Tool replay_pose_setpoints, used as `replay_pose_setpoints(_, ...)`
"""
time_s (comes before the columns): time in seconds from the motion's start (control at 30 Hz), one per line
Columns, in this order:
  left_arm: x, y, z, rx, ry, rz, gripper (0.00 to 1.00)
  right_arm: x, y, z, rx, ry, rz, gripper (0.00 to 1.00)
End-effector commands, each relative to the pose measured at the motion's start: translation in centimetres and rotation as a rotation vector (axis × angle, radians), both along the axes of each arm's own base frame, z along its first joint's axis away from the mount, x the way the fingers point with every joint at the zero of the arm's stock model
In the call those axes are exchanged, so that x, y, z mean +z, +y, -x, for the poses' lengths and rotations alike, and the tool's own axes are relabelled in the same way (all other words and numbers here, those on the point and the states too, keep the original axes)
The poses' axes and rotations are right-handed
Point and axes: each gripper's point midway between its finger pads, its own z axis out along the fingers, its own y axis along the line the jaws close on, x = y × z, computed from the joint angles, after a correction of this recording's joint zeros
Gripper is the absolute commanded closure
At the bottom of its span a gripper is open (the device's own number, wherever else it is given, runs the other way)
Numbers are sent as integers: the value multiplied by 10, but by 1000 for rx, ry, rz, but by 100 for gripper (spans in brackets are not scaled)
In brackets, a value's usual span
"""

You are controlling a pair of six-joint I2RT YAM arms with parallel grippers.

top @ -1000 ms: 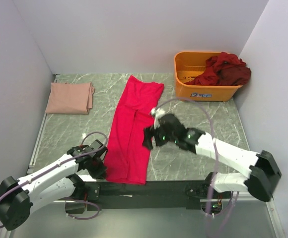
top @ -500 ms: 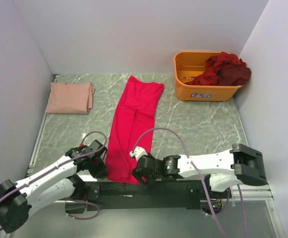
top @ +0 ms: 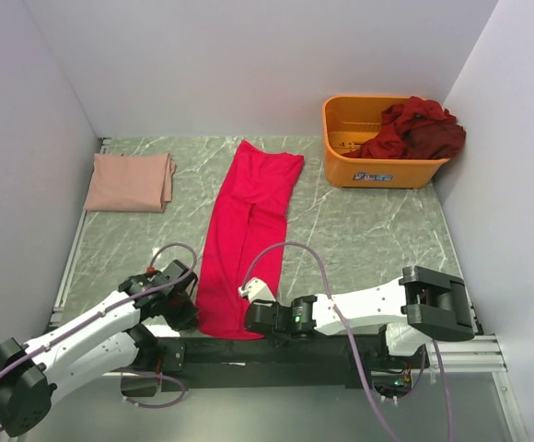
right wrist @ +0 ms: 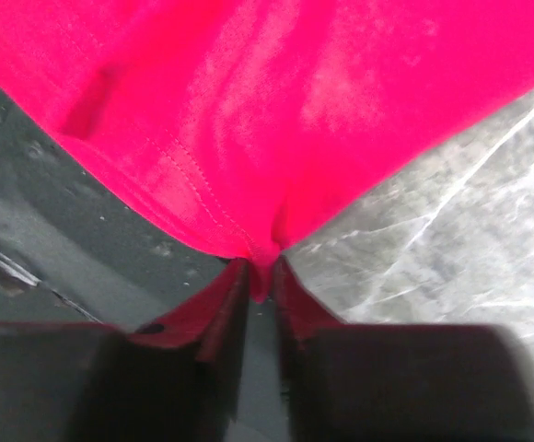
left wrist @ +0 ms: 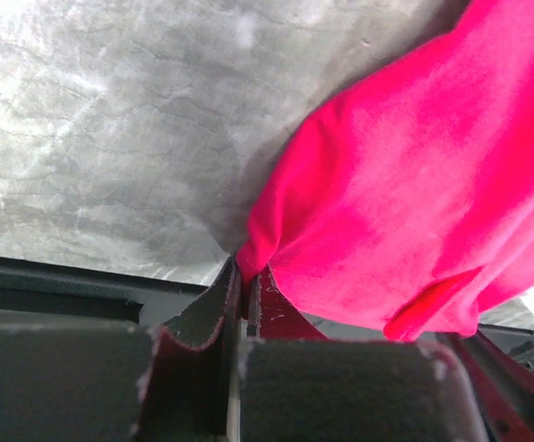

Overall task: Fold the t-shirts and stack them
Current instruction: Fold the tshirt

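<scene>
Pinched tight, the left gripper (top: 194, 318) and right gripper (top: 251, 319) each hold a near corner of the red shirt (top: 249, 221), laid lengthwise from the near edge of the table (top: 359, 230). Far-right corner: the bin (top: 348, 138) with maroon shirts (top: 421, 129). Far-left corner: folded pink shirt (top: 131, 181).

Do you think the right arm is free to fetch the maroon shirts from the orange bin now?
Probably not: the right end effector grips the red shirt by a near corner; the maroon shirts sit far off in the orange bin.
</scene>
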Motion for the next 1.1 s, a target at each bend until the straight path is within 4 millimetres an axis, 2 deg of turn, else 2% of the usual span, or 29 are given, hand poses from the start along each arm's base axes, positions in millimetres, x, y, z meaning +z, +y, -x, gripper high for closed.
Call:
replay_pose_setpoints(0.0, 23, -8, -15, -5, -78, 34, 99, 24, 10, -11, -67, -56, -66, 89)
replay_pose_setpoints(0.03, 28, -9, -16, -8, -88, 42, 99, 29, 11, -12, -72, -63, -83, 97)
replay_pose_setpoints(0.1, 41, -15, -23, -10, -121, 67, 99, 45, 11, -15, -84, -75, -126, 99)
replay_pose_setpoints(0.2, 64, -20, -48, -13, -238, 73, 99, 64, 11, -20, -106, -92, -175, 100)
replay_pose_setpoints(0.23, 72, -25, -60, -25, -285, 75, 99, 72, 8, -30, -142, -98, -197, 100)
replay_pose_setpoints(0.27, 87, -29, -75, -19, -344, 76, 99, 78, 7, -38, -178, -100, -221, 100)
replay_pose_setpoints(0.33, 97, -39, -96, -39, -394, 62, 99, 91, 6, -52, -212, -94, -274, 100)
replay_pose_setpoints(0.37, 114, -43, -111, -30, -446, 56, 99, 96, 0, -72, -264, -103, -289, 100)
replay_pose_setpoints(0.43, 114, -44, -132, -12, -458, -13, 99, 114, 1, -91, -285, -124, -346, 100)
replay_pose_setpoints(0.47, 131, -48, -150, 17, -503, -7, 99, 119, -1, -103, -288, -125, -358, 100)
replay_pose_setpoints(0.5, 127, -48, -162, 18, -500, -39, 99, 123, -1, -112, -298, -125, -371, 100)
replay_pose_setpoints(0.53, 133, -51, -172, 15, -518, -34, 99, 130, 3, -122, -310, -129, -391, 100)
replay_pose_setpoints(0.57, 149, -55, -192, 39, -569, -5, 99, 132, -2, -138, -345, -137, -395, 100)
replay_pose_setpoints(0.63, 146, -60, -211, 10, -571, -10, 99, 134, 4, -153, -366, -119, -402, 100)
replay_pose_setpoints(0.67, 157, -57, -228, 34, -598, -1, 99, 133, 5, -160, -381, -116, -400, 100)
replay_pose_setpoints(0.7, 148, -58, -238, 21, -582, -24, 99, 134, 1, -173, -414, -113, -400, 100)
replay_pose_setpoints(0.73, 149, -60, -245, 6, -581, -13, 99, 133, 4, -184, -434, -109, -397, 100)
replay_pose_setpoints(0.77, 159, -60, -259, 16, -603, -10, 99, 133, 5, -192, -451, -105, -399, 100)
replay_pose_setpoints(0.8, 148, -61, -268, -2, -584, -29, 99, 132, -1, -204, -484, -107, -397, 100)
replay_pose_setpoints(0.83, 149, -64, -275, -18, -588, -26, 99, 131, 3, -213, -494, -95, -397, 100)
replay_pose_setpoints(0.87, 157, -68, -285, -22, -606, -19, 99, 129, 2, -219, -509, -89, -391, 100)
replay_pose_setpoints(0.9, 145, -69, -292, -40, -582, -38, 99, 120, 2, -225, -523, -74, -366, 100)
replay_pose_setpoints(0.97, 147, -74, -305, -52, -586, -26, 99, 119, -4, -240, -560, -64, -349, 100)
replay_pose_setpoints(1.0, 136, -75, -310, -63, -564, -36, 99, 110, -5, -245, -572, -53, -328, 100)
replay_pose_setpoints(1.07, 135, -76, -320, -64, -564, -28, 99, 111, -6, -257, -581, -57, -328, 100)
